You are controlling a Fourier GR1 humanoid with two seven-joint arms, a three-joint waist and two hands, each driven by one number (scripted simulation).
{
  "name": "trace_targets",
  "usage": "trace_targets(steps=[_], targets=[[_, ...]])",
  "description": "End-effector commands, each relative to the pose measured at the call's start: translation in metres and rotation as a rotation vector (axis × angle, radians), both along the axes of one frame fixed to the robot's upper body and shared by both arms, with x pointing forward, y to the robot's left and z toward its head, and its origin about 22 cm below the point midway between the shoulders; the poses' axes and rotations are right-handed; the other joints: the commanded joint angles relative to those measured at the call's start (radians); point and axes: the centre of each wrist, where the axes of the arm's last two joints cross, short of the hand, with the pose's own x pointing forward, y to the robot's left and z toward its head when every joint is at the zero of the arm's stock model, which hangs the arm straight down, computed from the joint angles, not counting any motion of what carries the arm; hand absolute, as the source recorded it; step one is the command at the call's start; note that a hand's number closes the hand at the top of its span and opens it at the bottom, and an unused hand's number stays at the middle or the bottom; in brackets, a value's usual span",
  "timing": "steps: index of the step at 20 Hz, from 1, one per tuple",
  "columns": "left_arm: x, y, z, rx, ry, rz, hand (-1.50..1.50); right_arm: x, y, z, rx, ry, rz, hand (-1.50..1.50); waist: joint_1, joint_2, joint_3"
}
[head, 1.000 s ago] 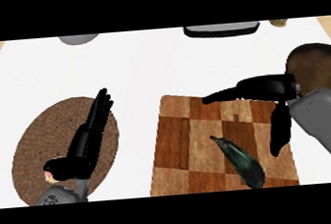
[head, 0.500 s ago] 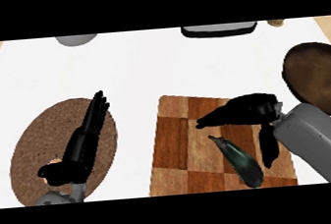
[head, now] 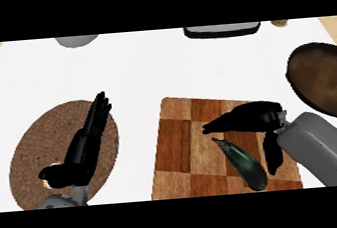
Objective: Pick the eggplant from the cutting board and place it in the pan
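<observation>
One eggplant (head: 243,164) on one cutting board (head: 182,150), one pan (head: 330,83), right hand (head: 249,118) spread above it, left hand (head: 85,142) flat, straight-fingered

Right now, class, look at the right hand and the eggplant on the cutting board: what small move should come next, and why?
Probably lower the right hand a little toward the eggplant and curl its fingers round it. The hand sits just beyond the eggplant's far tip, thumb alongside it, holding nothing, while the eggplant lies flat on the cutting board, not yet lifted toward the pan.

Bare counter (head: 160,66) separates board (head: 185,150) from pan (head: 328,81); right hand (head: 249,119) overhangs the eggplant (head: 242,163).
</observation>
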Motion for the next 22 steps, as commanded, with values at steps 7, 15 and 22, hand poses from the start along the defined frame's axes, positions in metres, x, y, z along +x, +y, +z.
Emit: trace_targets(steps=[7, 15, 22], targets=[[-0.021, 0.003, -0.002, 0.003, -0.020, 0.008, 0.00, -0.013, 0.018, -0.039, 0.026, 0.063, 0.010, -1.50, 0.001, -0.001, 0.000], [-0.009, 0.015, 0.011, 0.014, 0.001, -0.011, 0.00, -0.010, 0.010, -0.063, -0.047, 0.073, 0.041, -1.50, 0.007, 0.000, 0.000], [0.005, -0.003, -0.001, 0.009, 0.001, -0.014, 0.00, -0.031, 0.026, -0.083, -0.057, -0.002, 0.198, 1.50, 0.002, 0.002, 0.000]])
